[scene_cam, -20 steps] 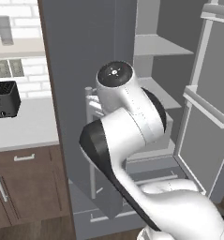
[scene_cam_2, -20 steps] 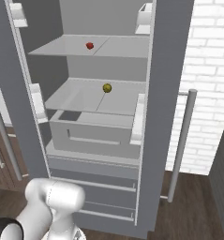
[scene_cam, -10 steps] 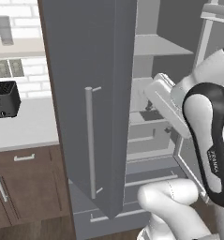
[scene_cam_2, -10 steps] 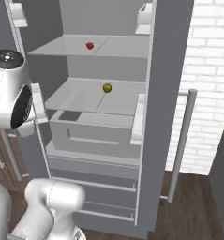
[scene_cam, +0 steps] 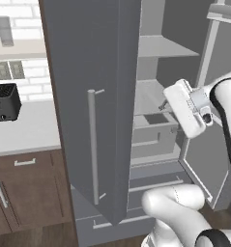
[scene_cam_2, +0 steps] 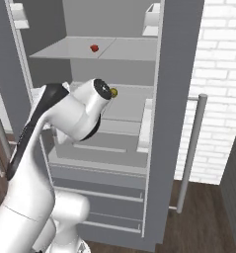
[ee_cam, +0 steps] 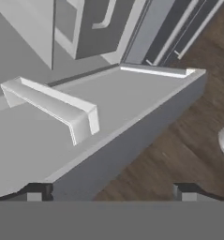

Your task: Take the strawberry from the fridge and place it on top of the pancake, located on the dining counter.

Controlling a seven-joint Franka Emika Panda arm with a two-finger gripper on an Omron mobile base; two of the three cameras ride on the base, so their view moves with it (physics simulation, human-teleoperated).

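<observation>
The strawberry (scene_cam_2: 94,48) is a tiny red fruit lying on the upper shelf of the open fridge (scene_cam_2: 124,54). My arm (scene_cam_2: 80,113) rises in front of the fridge, with its white hand (scene_cam: 184,108) level with the middle shelf and well below the strawberry. In the hand view my gripper (ee_cam: 110,191) is open with nothing between its widely spaced fingertips (ee_cam: 36,192). It looks across a grey fridge door with a door bin (ee_cam: 62,108) and down at the wood floor. The pancake and the dining counter are out of view.
A yellow-green ball (scene_cam_2: 113,92) lies on the middle shelf, just behind my arm. The left door (scene_cam: 88,96) swings out with its bar handle (scene_cam: 91,144); the right door's handle (scene_cam_2: 191,153) stands by the brick wall. A black toaster (scene_cam: 3,101) sits on the white counter.
The arm has swung from in front of the left door over to the right, bringing the hand across beside the fridge's middle shelf. The jaws stay open. The strawberry has not moved.
</observation>
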